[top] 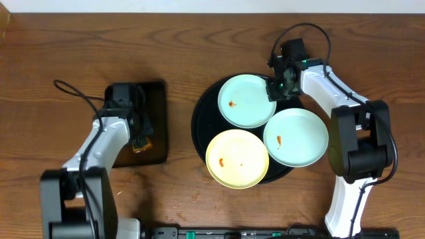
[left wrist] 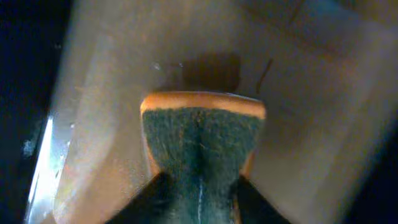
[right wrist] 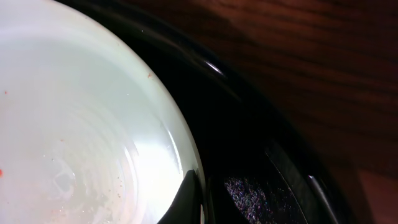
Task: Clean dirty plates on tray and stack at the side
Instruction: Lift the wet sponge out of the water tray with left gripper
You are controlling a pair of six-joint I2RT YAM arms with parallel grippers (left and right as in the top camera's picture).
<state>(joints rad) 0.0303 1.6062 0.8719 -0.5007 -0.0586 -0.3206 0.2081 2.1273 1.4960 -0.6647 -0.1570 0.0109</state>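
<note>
Three on the tray point(top: 201, 123): top mint plate point(top: 247, 101), right mint plate point(top: 296, 137), yellow plate point(top: 237, 159); right gripper point(top: 277, 89) sits at the top mint plate's right rim, shut, while left gripper point(top: 140, 137) clamps the sponge point(top: 141, 145) well left over the small rectangular tray point(top: 158, 99), so the wipe needs a rightward reach.

You see a mint plate point(right wrist: 81, 124) in the glossy black tray point(right wrist: 249, 143), a dark fingertip point(right wrist: 188, 198) at its rim, wooden table point(right wrist: 311, 50) beyond.

White-shelled left arm point(top: 99, 143) and right arm point(top: 329, 83), black joints (thin black cables point(top: 305, 25) looping off each wrist).
</note>
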